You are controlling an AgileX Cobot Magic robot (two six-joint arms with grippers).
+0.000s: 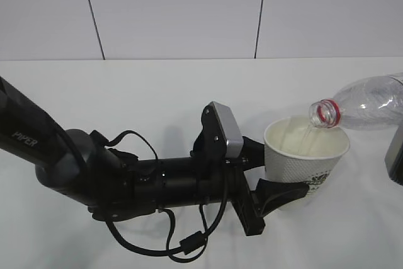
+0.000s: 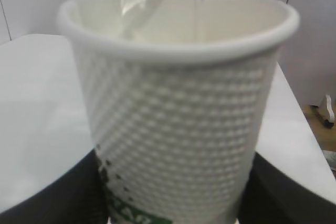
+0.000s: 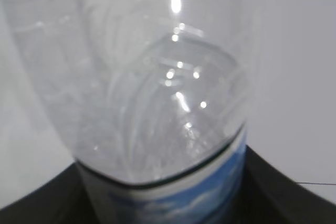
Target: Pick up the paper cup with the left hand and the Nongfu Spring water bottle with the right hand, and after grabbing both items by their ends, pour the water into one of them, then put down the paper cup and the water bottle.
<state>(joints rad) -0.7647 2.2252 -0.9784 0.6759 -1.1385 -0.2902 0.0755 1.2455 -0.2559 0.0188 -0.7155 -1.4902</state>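
One cup [image 1: 306, 152] and one bottle [image 1: 360, 104] are in play, with two arms, one claw each. The cup stands upright above the white tabletop [image 1: 157, 92], mouth up and long axis vertical, clamped low on its sides by the left claw [image 1: 267, 177], whose black fingers [image 2: 47, 195] press against both flanks of its dimpled wall. The bottle lies close to level on the right, long axis running left to right, uncapped mouth and red neck ring pointing left and slightly down, right over the cup's far rim. A thin stream of water [image 1: 306, 135] falls from the mouth into the cup. The right claw [image 3: 168, 203] is clamped on the bottle at its labelled end, dark fingers on either side; in the exterior view only a dark edge of that arm shows at the right border.
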